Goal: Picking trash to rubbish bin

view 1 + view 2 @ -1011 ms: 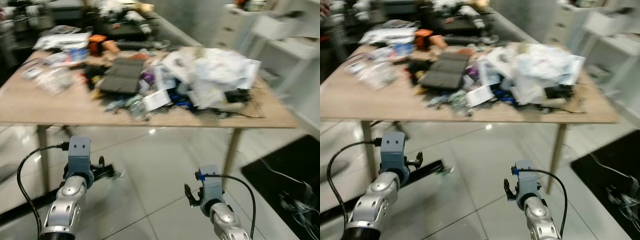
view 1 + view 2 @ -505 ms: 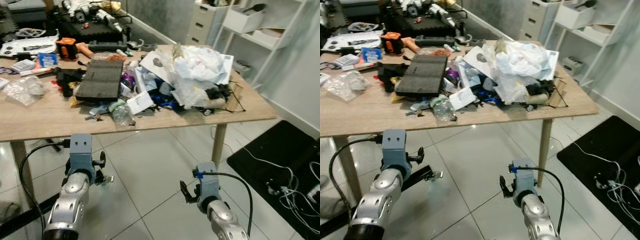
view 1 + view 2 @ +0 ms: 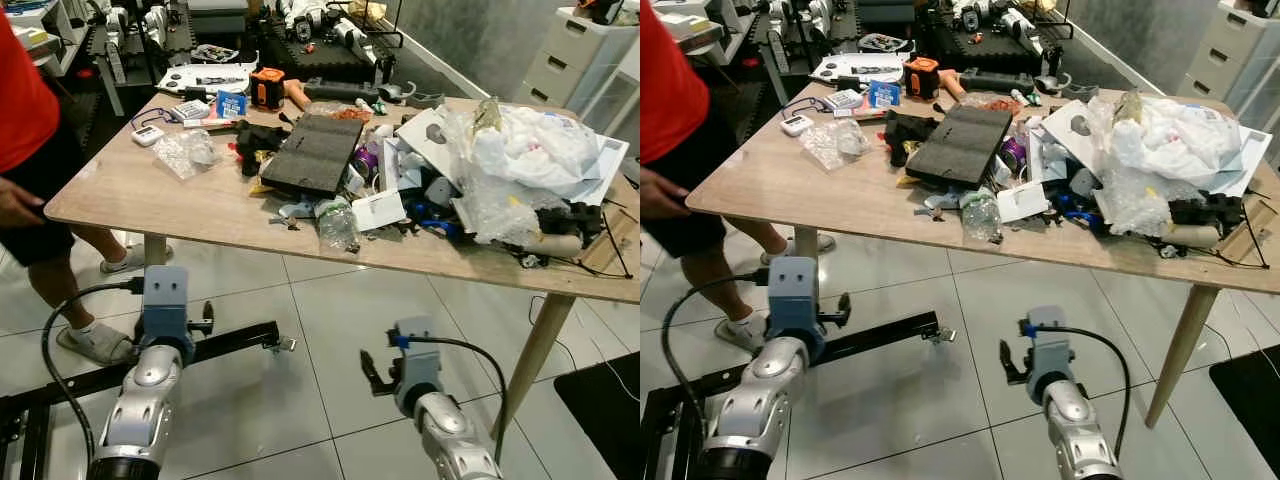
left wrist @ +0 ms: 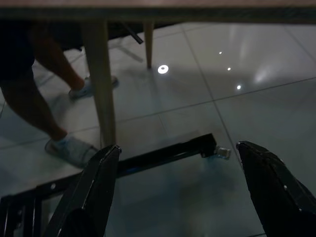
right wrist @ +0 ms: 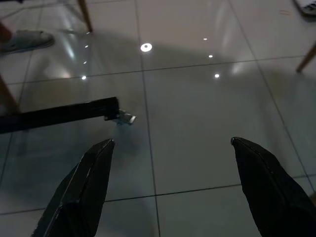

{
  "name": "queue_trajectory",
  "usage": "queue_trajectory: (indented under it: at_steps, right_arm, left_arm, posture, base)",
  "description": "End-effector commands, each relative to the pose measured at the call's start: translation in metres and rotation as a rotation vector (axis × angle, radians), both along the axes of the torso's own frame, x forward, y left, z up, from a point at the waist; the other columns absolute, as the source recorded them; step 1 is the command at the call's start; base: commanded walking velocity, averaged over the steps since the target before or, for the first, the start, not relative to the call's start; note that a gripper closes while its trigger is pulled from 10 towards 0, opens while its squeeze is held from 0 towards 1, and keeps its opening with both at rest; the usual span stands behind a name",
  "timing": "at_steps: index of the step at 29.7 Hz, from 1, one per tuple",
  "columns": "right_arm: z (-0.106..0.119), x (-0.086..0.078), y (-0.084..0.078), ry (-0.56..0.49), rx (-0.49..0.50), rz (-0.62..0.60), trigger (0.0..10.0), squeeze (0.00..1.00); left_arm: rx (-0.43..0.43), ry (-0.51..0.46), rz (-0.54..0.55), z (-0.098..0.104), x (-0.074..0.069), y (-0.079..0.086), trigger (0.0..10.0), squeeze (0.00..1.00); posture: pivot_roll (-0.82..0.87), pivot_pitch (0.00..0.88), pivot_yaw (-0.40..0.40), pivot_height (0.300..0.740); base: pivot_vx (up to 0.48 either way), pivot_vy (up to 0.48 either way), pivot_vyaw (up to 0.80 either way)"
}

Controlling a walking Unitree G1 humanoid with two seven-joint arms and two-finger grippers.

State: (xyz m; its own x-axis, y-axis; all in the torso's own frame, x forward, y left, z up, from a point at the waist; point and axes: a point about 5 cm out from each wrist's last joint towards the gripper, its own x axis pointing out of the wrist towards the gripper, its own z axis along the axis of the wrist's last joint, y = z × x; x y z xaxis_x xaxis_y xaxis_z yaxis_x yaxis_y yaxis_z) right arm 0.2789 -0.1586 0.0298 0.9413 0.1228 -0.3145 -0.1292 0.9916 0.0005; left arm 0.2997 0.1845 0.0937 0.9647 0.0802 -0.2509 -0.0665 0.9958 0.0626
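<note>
A wooden table (image 3: 180, 205) carries a heap of trash: crumpled white plastic bags and paper (image 3: 530, 150), a crushed clear bottle (image 3: 338, 222), a white card (image 3: 378, 210), a cardboard tube (image 3: 555, 243) and a clear plastic bag (image 3: 185, 152). A black foam pad (image 3: 318, 152) lies in the middle. Both arms hang low in front of the table, over the tiled floor. The left gripper (image 4: 177, 146) is open with nothing between its fingers, facing a table leg (image 4: 101, 84). The right gripper (image 5: 172, 141) is open too, above bare tiles.
A person in a red shirt (image 3: 25, 100) stands at the table's left end, hand (image 3: 20, 205) near the edge, legs (image 4: 29, 98) by the table leg. A black metal frame (image 3: 235, 340) lies on the floor in front of the table. White drawers (image 3: 590, 50) stand back right.
The whole picture has shifted as the camera turned left and sharpened; the person and the table's left end have come into view. Both arms hang as before.
</note>
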Motion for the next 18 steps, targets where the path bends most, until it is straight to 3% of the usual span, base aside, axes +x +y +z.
queue_trajectory:
  at_steps: [1,9,18]
  right_arm:
    - [0.000,-0.001,-0.002,-0.007,0.017,-0.024,10.0,0.00]
    - [0.005,0.003,-0.002,-0.028,0.028,-0.033,10.0,0.00]
    - [0.020,0.010,0.002,-0.113,0.041,-0.013,10.0,0.00]
  left_arm:
    - [0.005,-0.026,-0.016,0.005,0.003,-0.001,10.0,0.00]
    - [-0.025,-0.047,-0.035,0.012,0.007,-0.003,10.0,0.00]
    - [-0.041,-0.065,-0.041,0.015,0.008,-0.005,10.0,0.00]
  posture:
    - [0.01,0.162,-0.028,0.740]
    - [0.01,0.159,-0.024,0.740]
    - [0.01,0.162,-0.029,0.740]
  base:
    - [0.000,0.000,0.00]
    - [0.000,0.000,0.00]
    - [0.305,0.000,0.00]
